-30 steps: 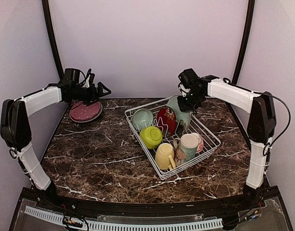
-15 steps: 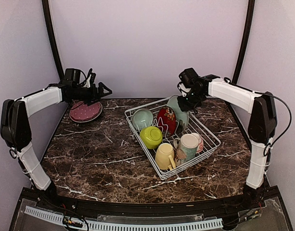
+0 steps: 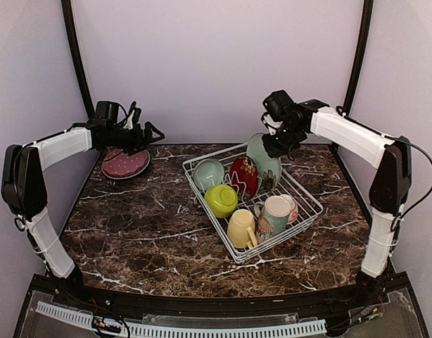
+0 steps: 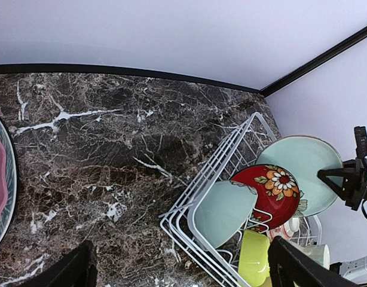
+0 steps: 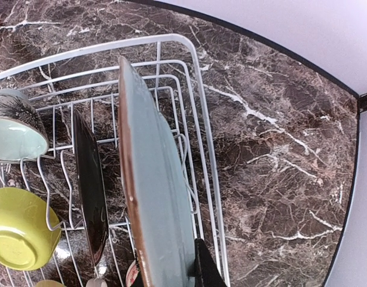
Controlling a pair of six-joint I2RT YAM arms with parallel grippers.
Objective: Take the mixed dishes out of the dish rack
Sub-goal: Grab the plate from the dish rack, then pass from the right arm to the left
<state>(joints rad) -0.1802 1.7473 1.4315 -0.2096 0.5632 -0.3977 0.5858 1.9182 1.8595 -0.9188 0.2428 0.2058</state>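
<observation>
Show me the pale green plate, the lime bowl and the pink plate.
pale green plate [image 4: 303,164], left wrist view, middle of its face
lime bowl [image 3: 221,200], top view, its rounded outside
pink plate [image 3: 123,165], top view, its middle

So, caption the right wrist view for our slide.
Right hand grips the pale green plate on edge over the dish rack.

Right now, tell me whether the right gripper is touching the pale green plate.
Touching. In the right wrist view, the right gripper clamps the pale green plate at its rim.
</observation>
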